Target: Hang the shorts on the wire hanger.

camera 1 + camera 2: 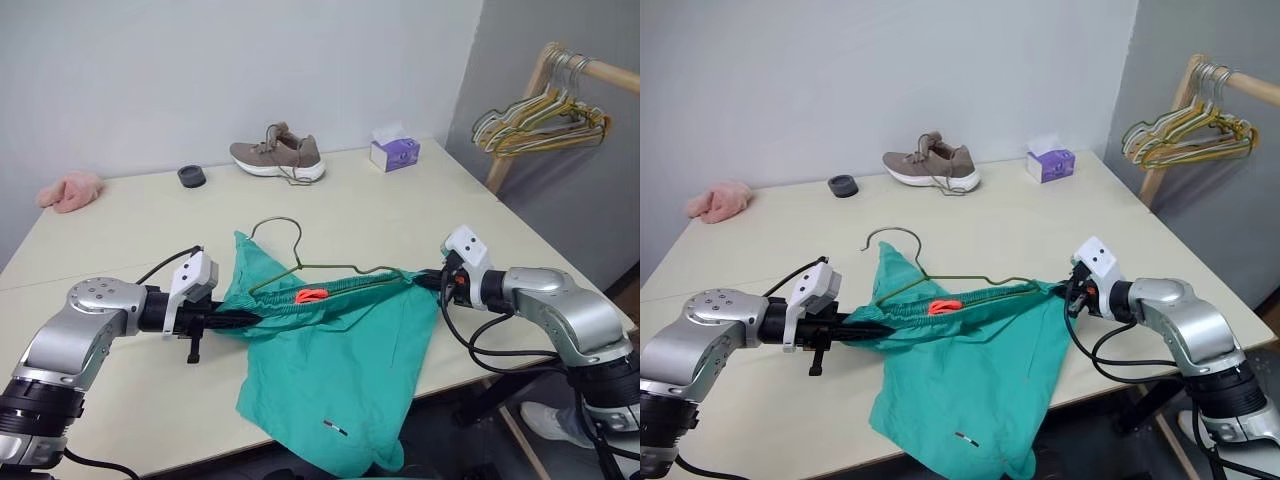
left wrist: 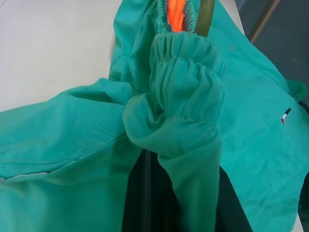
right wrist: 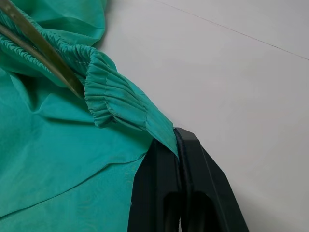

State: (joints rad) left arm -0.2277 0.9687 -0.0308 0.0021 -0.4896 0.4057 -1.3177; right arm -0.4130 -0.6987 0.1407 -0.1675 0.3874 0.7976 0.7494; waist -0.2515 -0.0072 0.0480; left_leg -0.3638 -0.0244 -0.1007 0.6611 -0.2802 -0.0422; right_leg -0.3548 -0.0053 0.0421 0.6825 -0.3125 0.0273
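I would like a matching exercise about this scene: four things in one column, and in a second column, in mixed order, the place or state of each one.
Things:
1. shorts
2. shoe
3. pink cloth
4. tissue box

Places or states:
A. at the far left corner of the table
B. stretched by the waistband between the left hand and the right hand
C. at the far right of the table, near the rack of hangers
D. at the far edge, beside the small black disc

Pairs: 1-B, 2-D, 3-A, 4-C
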